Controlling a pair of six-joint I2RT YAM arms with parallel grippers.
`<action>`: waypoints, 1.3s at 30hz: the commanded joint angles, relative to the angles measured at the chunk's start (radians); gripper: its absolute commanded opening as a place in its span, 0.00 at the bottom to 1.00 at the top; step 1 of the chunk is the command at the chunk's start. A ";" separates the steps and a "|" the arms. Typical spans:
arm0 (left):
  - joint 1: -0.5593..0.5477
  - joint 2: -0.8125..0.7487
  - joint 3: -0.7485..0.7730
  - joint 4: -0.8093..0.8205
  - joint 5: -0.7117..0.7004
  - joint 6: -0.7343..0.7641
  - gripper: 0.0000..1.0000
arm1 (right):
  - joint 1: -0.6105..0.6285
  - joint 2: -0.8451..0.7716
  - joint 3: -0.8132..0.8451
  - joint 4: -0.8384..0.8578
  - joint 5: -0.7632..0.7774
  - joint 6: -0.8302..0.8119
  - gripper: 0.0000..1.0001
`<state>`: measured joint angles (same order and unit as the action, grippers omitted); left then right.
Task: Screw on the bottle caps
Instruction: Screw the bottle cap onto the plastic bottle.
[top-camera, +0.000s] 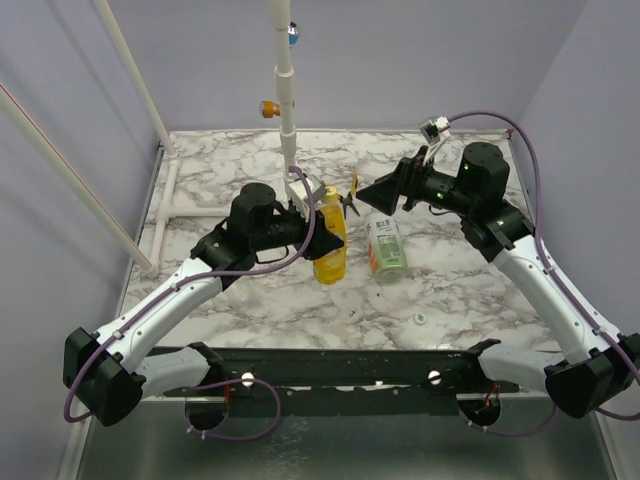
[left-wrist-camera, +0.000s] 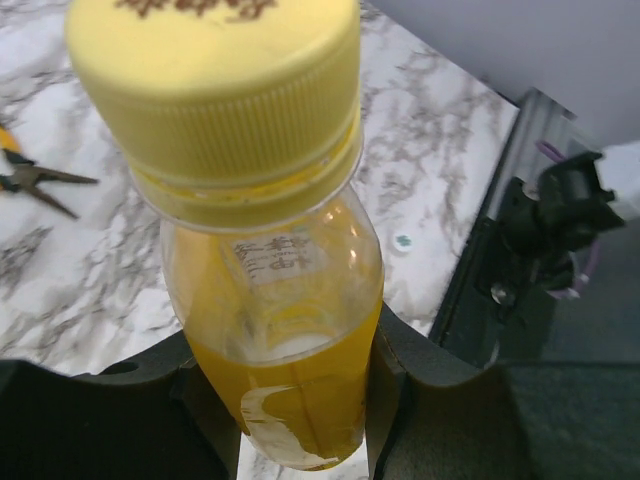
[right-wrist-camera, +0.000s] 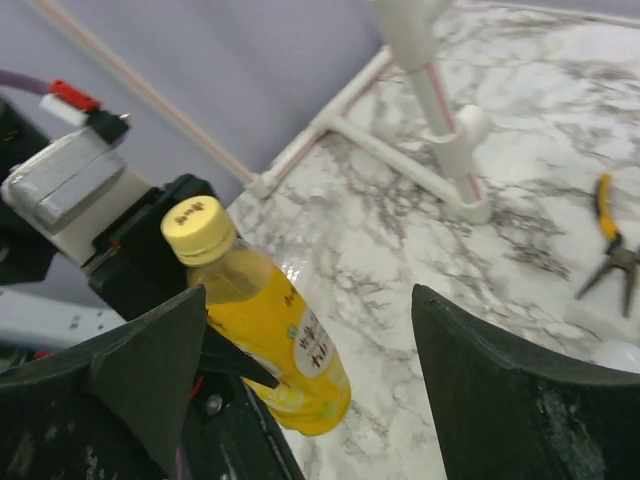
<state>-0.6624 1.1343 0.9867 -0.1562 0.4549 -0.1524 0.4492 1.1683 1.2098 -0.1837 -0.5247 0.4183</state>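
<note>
1. The yellow bottle (top-camera: 330, 250) was held in the air above the middle of the bench (top-camera: 470, 300) with the yellow cap (left-wrist-camera: 215, 90) on its neck. The cap sat square and low against the collar ring, so this bottle looked finished, or at most short of a last tightening turn.
2. The clear bottle (top-camera: 386, 248) with the green-and-white label was just at 3 o'clock of the yellow one, apart from it and in neither claw. The top view did not show whether it stood or lay, or whether its neck carried a cap. I judged it to be the work left.
3. The whitish cap (top-camera: 421, 320) lay loose on the bench at about 5 o'clock of the clear bottle, well apart from it. It probably had yet to be picked up and screwed on. No blue cap could be made out on the bench.
4. The left claw (left-wrist-camera: 295, 370) was clamped narrow on the lower body of the yellow bottle, one finger on each side, holding it upright.
5. The right claw (top-camera: 383, 195) hung at 12 o'clock of the clear bottle, near the pliers (top-camera: 350, 195). Its jaws were spread wide and held nothing. In its own wrist view the capped yellow bottle showed beyond the gap, untouched by either finger.
</note>
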 joint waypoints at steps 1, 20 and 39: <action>0.005 -0.031 -0.031 0.073 0.296 -0.038 0.00 | -0.001 0.017 -0.024 0.194 -0.372 0.067 0.88; -0.001 0.053 -0.008 0.152 0.431 -0.098 0.00 | 0.048 0.144 -0.020 0.425 -0.474 0.215 0.67; 0.000 0.068 -0.001 0.144 0.383 -0.094 0.00 | 0.078 0.136 0.029 0.264 -0.388 0.111 0.27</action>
<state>-0.6613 1.1942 0.9657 -0.0307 0.8608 -0.2512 0.5045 1.3167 1.1927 0.1726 -0.9691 0.5957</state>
